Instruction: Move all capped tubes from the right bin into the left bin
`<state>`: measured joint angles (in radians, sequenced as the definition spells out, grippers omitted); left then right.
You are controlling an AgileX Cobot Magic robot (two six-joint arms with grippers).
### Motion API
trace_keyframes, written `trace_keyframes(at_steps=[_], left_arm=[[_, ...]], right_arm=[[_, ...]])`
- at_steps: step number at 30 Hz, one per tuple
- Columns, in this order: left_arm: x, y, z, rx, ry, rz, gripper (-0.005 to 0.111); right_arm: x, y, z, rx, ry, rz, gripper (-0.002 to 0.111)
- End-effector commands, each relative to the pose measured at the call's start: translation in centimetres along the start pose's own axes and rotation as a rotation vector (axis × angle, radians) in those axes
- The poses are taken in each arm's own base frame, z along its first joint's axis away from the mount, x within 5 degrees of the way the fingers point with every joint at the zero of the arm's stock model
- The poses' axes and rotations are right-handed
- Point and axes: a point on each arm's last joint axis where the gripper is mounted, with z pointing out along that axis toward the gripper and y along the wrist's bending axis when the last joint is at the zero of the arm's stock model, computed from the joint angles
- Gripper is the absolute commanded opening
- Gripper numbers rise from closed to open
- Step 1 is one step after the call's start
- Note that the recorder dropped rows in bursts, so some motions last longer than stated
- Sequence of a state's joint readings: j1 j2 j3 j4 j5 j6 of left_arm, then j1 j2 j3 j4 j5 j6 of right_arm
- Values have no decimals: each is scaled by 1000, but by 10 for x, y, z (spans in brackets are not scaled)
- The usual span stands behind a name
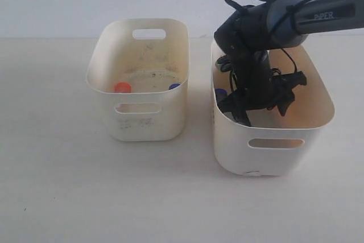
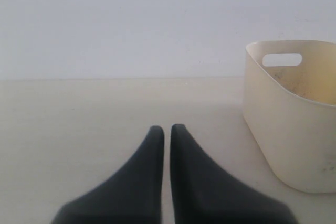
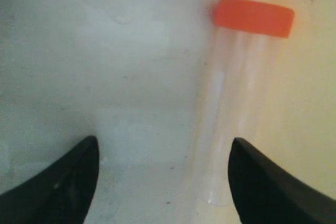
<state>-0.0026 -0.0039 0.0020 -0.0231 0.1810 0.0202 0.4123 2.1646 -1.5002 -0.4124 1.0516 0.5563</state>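
In the right wrist view a clear capped tube with an orange-red cap lies on the floor of the right bin. My right gripper is open, reaching down inside that bin, and the tube's bottom end lies between its fingers, close to one finger. A blue cap shows beside the arm at the bin's left wall. The left bin holds an orange-red cap and a blue cap. My left gripper is shut and empty, held well above the table beside the left bin.
The two cream bins stand side by side on a pale table, a narrow gap between them. The right arm and its cables fill much of the right bin's opening. A white wall runs behind the table.
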Motion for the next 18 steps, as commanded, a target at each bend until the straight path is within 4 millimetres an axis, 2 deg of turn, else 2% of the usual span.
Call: trace_keyframes(at_steps=[1, 4, 7, 14, 18], left_arm=[[-1, 0, 0, 8, -5, -7, 4], [-1, 0, 0, 8, -5, -7, 4], [-1, 0, 0, 8, -5, -7, 4], [-1, 0, 0, 8, -5, -7, 4], [-1, 0, 0, 8, -5, -7, 4]], right_arm=[[-8, -1, -15, -52, -43, 17, 67], [-10, -4, -26, -66, -79, 21, 67], [-9, -9, -28, -17, -75, 8, 67], [-7, -13, -21, 45, -49, 46, 67], [-6, -11, -8, 89, -13, 39, 67]])
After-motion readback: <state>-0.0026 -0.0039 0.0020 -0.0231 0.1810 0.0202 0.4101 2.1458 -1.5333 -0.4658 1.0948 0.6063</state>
